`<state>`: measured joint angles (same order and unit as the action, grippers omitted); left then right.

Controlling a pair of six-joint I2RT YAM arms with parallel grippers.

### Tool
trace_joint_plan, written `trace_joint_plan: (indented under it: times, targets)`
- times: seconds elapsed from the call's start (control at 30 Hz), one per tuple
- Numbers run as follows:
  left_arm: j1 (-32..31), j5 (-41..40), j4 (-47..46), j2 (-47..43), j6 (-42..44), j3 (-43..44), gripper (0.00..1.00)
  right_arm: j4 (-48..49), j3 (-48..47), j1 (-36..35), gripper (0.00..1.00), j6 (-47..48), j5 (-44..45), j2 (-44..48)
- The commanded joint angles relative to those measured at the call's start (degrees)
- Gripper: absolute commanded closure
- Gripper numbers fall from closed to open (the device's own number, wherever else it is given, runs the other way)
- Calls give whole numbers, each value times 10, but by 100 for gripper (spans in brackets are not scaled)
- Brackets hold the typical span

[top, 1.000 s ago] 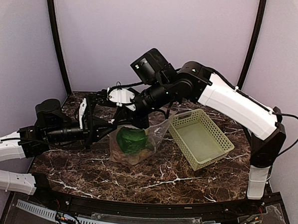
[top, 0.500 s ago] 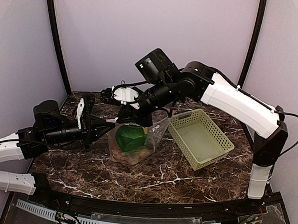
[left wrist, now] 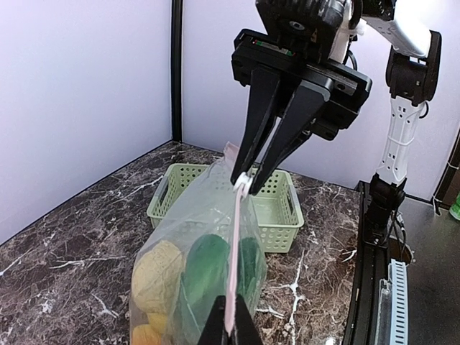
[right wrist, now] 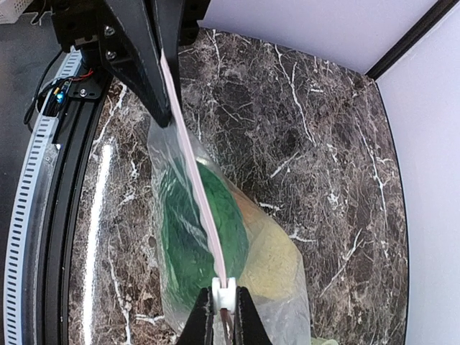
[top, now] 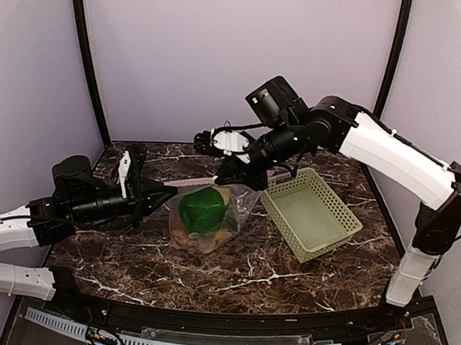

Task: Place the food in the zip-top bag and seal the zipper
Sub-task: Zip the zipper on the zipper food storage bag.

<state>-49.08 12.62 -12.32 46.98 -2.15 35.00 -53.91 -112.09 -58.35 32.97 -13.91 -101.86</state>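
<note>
Tension matters: your left pincer (left wrist: 229,320) clamps one end of the zipper (left wrist: 236,251) and your right pincer draws the white slider along it, so it runs taut above the filled bag (top: 210,233).

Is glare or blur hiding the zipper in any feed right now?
Top external: evenly lit, zipper only a thin pale line. Left wrist: zipper sharp, no glare. Right wrist: zipper crisp; a bright reflection streaks the table left of the bag, off the zipper.

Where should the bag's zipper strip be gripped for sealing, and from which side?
Pinch the thin pinkish-white zipper strip at one end and by its slider, from opposite sides along its length; it is flat, narrow and tops the clear dotted plastic bag.
</note>
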Motion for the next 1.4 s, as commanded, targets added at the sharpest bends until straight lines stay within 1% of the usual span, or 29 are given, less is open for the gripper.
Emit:
trace_joint_plan:
  times: [0.0, 0.8, 0.97, 1.37]
  targets:
    - [0, -12, -21, -1, 6, -12, 99, -9, 42, 32, 100, 1, 39, 53]
    - [16, -22, -16, 3, 5, -3, 99, 20, 211, 137, 97, -8, 33, 195]
    - [18, -20, -34, 2, 1, -10, 99, 21, 224, 147, 97, -8, 26, 202]
    - [21, -22, -36, 5, -1, -13, 99, 20, 230, 154, 96, -2, 35, 196]
